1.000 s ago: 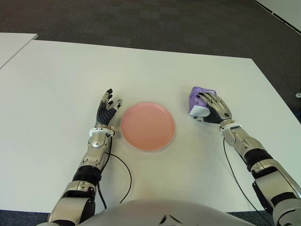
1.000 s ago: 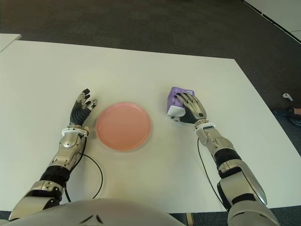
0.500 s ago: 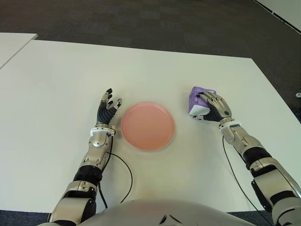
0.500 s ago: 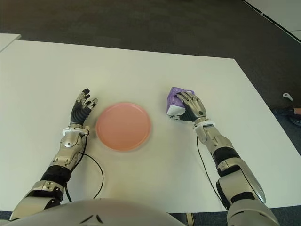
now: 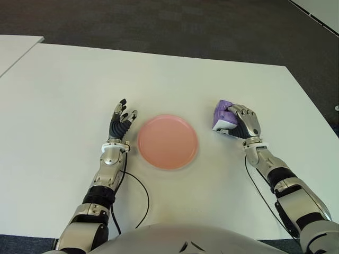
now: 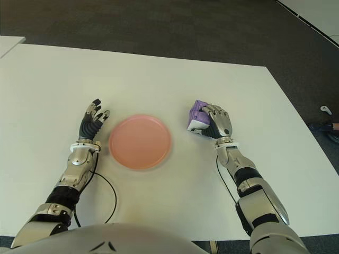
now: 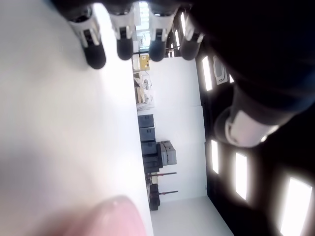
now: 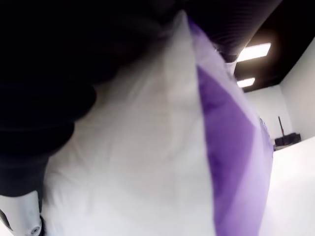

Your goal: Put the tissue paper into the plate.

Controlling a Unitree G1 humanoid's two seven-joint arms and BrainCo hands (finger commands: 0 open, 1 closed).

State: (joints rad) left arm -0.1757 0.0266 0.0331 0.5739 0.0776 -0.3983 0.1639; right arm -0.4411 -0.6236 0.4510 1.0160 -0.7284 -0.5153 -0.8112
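**Purple tissue pack in the right hand's grasp, beside the plate**

Purple and white, the tissue pack [image 5: 223, 116] sits on the white table [image 5: 63, 90] in the left eye view, to the right of the pink plate [image 5: 167, 142] and apart from it. We find the right hand [image 5: 243, 122] laid over the pack's right side, fingers [image 5: 237, 110] curled across its top. The left hand [image 5: 121, 123] shows just beside the plate's left rim, fingers extended and spread, holding nothing. A black cable [image 5: 139, 194] loops on the table near the left forearm.

The right eye view confirms the same layout: the pack [image 6: 198, 117] is outside the plate [image 6: 140, 142], with the right hand [image 6: 217, 123] wrapped on it and the left hand [image 6: 92, 123] at the plate's left.

In the left wrist view we see four straightened fingertips [image 7: 124, 46] above the bare table [image 7: 54, 132], with the plate's pink edge [image 7: 110, 220] at the frame border.

The right wrist view is filled by the pack's white and purple wrapper [image 8: 162, 162], pressed close against the dark palm; we judge the hand closed around it.
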